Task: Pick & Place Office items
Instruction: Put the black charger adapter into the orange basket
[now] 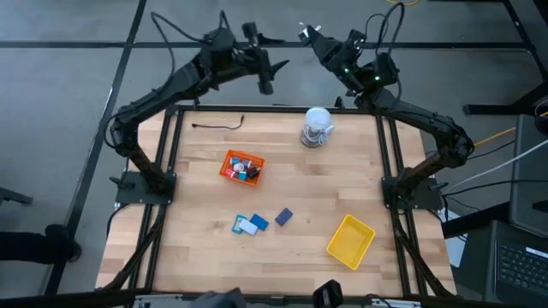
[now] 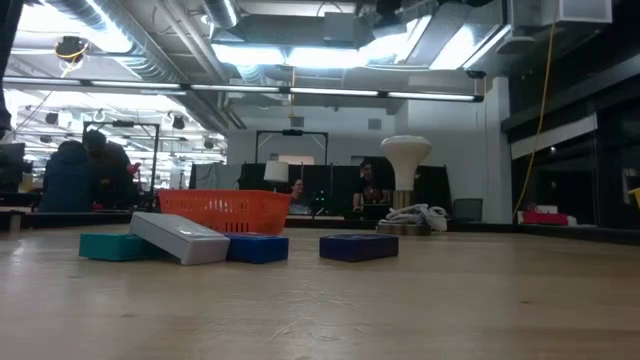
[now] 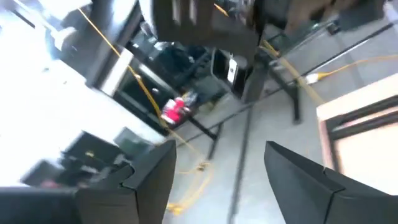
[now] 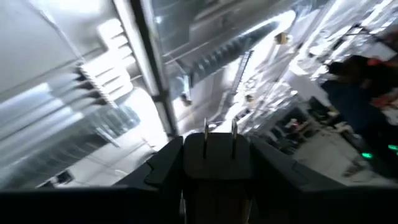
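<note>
Both arms are raised in the air beyond the table's far edge. My left gripper (image 1: 266, 79) (image 3: 219, 167) is open and holds nothing. My right gripper (image 1: 308, 35) (image 4: 216, 144) is shut on a small black block with two metal prongs (image 4: 216, 158). Several small items lie in the orange mesh tray (image 1: 241, 167) (image 2: 225, 210). A teal block (image 2: 112, 246), a white-grey block (image 1: 249, 226) (image 2: 182, 238), a blue block (image 2: 257, 248) and a navy block (image 1: 283, 216) (image 2: 358, 247) lie on the table's near middle. The white-grey block leans on its neighbours. My right gripper pinches the black block between its two fingers, one on each side of its body (image 4: 193, 163). The two prongs (image 4: 219, 130) stick out past the fingertips. The fingers point upward, at the ceiling. The block is lifted clear, high above the far edge.
The yellow mesh tray (image 1: 351, 241) sits near the table's near right corner. The white-and-grey lamp (image 1: 317, 127) stands by the far edge. A black cord (image 1: 218, 126) lies at the far left. People sit in the room beyond the table.
</note>
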Motion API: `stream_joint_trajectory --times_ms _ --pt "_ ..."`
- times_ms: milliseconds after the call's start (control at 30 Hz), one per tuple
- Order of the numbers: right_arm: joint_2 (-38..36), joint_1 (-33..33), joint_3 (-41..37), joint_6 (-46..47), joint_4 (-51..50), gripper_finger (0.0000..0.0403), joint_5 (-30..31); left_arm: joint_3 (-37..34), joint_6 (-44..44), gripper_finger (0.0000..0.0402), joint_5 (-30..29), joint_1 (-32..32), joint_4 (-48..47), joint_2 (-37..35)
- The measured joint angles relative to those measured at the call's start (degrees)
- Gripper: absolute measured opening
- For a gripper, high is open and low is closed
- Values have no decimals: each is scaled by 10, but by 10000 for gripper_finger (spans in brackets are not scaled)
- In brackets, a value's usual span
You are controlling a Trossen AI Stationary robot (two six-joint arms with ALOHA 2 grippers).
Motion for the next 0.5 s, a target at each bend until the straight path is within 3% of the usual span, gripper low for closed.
stream_joint_trajectory --times_ms 200,500 --pt "6 2 15 6 -6 148 -19 0 23 247 -18 -26 115 24" --pt "10 1 14 16 -8 148 -38 0 -13 256 -42 -26 186 24"
